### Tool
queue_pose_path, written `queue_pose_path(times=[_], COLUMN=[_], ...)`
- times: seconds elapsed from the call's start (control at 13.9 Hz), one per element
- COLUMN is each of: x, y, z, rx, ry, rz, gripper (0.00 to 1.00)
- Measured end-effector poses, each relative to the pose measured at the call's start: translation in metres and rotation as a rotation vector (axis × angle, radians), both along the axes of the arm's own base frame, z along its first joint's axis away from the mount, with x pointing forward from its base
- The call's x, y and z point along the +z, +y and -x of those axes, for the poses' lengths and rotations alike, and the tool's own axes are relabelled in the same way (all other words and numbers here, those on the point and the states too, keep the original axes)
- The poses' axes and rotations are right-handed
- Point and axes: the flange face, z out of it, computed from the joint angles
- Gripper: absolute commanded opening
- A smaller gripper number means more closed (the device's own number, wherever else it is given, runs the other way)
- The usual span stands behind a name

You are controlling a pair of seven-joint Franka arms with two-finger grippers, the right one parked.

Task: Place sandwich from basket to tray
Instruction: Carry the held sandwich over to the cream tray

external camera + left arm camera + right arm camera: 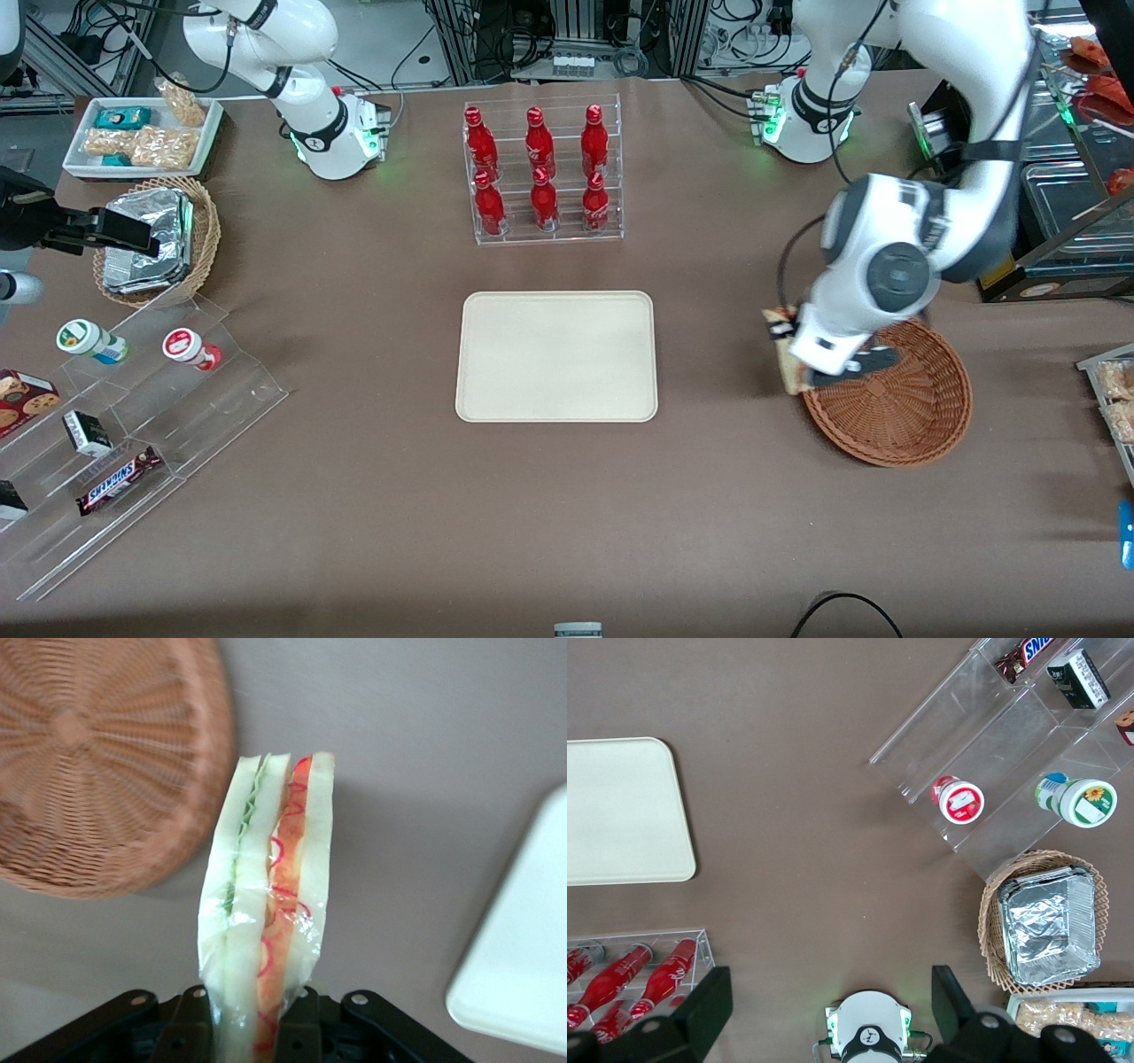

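While clamped on the sandwich (pixel 266 895), gripper (pixel 246 1014) hangs above basket (pixel 895 399) rim | tray (pixel 556 354) bare, toward worktop (pixel 567 514) centre.

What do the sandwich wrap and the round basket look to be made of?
Triangular white-bread sandwich, held in the gripper jaws above the table: thin clear plastic film, glossy, creased. Shallow reddish-brown round basket: apparently woven wicker, matte, with radiating strands visible.

White rounded arm with grey joint caps, black cable; its gripper (pixel 257 1028) has black fingers and silver screws.
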Motion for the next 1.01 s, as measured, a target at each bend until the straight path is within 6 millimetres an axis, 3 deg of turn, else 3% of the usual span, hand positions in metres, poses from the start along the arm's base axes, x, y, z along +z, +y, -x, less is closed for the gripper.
queue_pose_path(times=[0.22, 0.43, 0.65, 1.01], x=[-0.002, -0.035, -0.06, -0.079], y=[-0.086, -0.159, -0.2, -0.24], z=[0.024, 0.049, 0.045, 0.045], rx=[-0.097, -0.166, -0.148, -0.144], ry=[0.012, 0.047, 0.048, 0.047], rz=[0.052, 0.077, 0.099, 0.103], gripper=[0.19, 0.19, 0.19, 0.24])
